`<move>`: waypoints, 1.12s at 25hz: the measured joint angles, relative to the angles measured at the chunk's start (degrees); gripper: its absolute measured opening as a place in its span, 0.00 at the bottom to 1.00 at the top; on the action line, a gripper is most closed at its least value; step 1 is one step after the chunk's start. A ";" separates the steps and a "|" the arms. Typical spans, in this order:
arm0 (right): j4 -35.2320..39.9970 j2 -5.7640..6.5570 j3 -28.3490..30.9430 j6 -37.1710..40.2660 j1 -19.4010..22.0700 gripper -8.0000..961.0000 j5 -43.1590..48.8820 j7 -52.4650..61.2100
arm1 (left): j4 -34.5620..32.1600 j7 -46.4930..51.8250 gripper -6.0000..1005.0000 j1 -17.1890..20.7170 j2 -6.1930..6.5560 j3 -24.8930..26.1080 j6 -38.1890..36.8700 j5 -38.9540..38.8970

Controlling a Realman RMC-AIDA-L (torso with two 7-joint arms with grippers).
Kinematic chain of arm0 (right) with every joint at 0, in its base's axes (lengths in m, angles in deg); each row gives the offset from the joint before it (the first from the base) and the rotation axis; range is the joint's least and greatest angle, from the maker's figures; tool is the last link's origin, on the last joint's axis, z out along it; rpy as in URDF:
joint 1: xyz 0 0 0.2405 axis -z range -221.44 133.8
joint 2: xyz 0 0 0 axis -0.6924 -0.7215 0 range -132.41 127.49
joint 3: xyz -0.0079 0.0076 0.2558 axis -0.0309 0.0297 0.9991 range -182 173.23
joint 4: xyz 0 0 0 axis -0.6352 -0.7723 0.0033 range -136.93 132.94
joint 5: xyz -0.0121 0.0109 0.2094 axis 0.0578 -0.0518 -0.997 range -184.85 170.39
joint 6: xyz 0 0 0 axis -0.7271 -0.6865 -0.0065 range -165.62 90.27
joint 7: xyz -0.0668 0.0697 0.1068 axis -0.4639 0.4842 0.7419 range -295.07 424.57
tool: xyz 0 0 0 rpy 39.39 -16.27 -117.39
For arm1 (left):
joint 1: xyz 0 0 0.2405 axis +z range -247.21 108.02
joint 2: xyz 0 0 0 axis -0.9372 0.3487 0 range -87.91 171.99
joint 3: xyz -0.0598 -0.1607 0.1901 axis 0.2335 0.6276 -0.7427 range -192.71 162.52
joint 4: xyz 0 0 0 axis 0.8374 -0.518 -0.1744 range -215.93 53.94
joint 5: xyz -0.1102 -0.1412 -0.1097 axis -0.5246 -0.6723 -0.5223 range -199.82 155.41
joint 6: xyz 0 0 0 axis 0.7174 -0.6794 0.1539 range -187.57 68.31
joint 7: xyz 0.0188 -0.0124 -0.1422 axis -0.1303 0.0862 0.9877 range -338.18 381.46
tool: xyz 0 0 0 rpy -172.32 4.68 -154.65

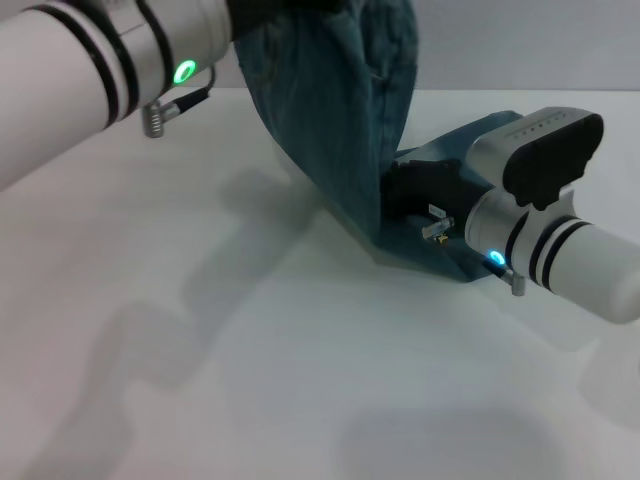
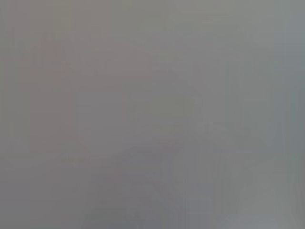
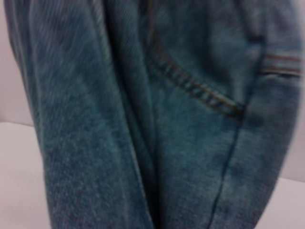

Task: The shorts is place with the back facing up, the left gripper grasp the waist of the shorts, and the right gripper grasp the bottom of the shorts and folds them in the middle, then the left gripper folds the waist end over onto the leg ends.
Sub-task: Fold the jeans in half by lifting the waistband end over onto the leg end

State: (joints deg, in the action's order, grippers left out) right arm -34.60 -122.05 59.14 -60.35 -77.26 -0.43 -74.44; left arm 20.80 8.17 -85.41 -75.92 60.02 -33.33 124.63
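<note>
Hanging from the top of the head view, the shorts (image 1: 335, 120) are draping down in a long blue sheet to the surface (image 1: 250, 380), their lower end lying flat near the right hand (image 1: 425, 205).

Left hand: out of frame above. Only its white arm with the green light is showing, so I cannot tell whether it is gripping. The cloth rising toward it suggests it is carrying the upper end, presumably the waist, but that end is cut off. Left wrist view is giving only blank grey.

Right hand: low at the surface, dark fingers pressed in against the denim at the fold. Whether they are pinching cloth or only resting on it I cannot tell. Right wrist view is filling with denim (image 3: 157, 124), a curved stitched seam running across it, close to the lens.

Risks, as judged from here:
- The hanging panel is bunching into vertical folds; laid down like this, it is likely landing creased or skewed rather than flat on the legs.
- If the right hand is not actually holding, a pull from above could be dragging the lower end along the smooth surface and spoiling the alignment.
- If the upper grip is shallow, the weight of the hanging denim could be slipping it free mid-carry.
- Cloth is hanging just beside the right wrist and could be snagging on it.
</note>
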 joint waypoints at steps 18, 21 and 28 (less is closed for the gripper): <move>-0.21 -0.09 -7.80 0.54 -4.16 0.01 -6.67 0.74 | 0.59 -0.21 0.05 -0.63 -0.06 -6.29 -2.79 -0.03; -1.06 0.13 -7.54 0.36 -2.38 0.01 -6.80 0.48 | -0.29 -0.22 0.05 -0.61 -0.10 -6.67 -3.45 -0.06; -9.21 2.14 2.68 0.44 10.76 0.01 -0.94 0.08 | -2.48 -0.11 0.05 -1.72 -0.17 -7.36 -4.45 -0.06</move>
State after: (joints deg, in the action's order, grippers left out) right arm -43.81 -119.91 61.82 -59.91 -66.49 -1.37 -74.36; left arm 18.32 8.06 -87.13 -76.09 52.65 -37.78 124.57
